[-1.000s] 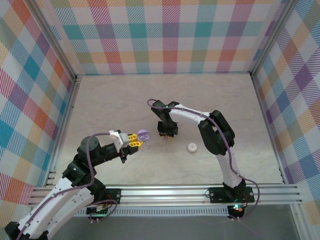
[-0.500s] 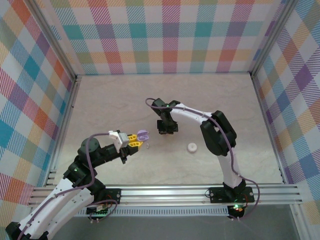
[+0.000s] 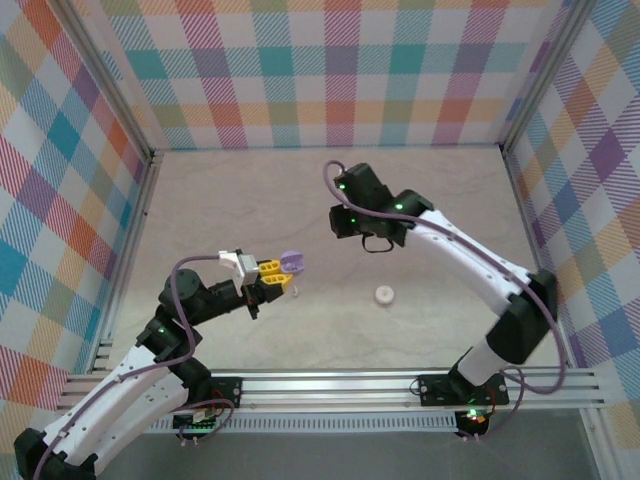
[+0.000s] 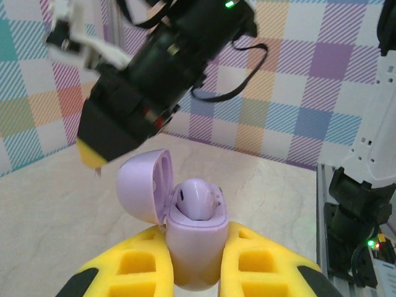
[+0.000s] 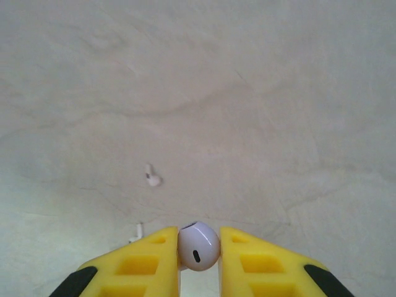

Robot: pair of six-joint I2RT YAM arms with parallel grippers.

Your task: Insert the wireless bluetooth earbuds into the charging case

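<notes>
My left gripper is shut on a pale purple charging case, held upright above the table. Its lid is hinged open toward the far side, and one pale purple earbud sits in the case. In the top view the case is left of centre at the left gripper. My right gripper is shut on a second pale purple earbud, held above the table. Its black body hangs beyond and to the right of the open case. Two white earbuds lie on the table below.
A small white round disc lies on the table right of the case. Checked walls enclose the beige tabletop on three sides. A metal rail runs along the near edge.
My right arm has risen off the table and swung up and to the right with the purple earbud. The left gripper with the case has shifted slightly up and right.
</notes>
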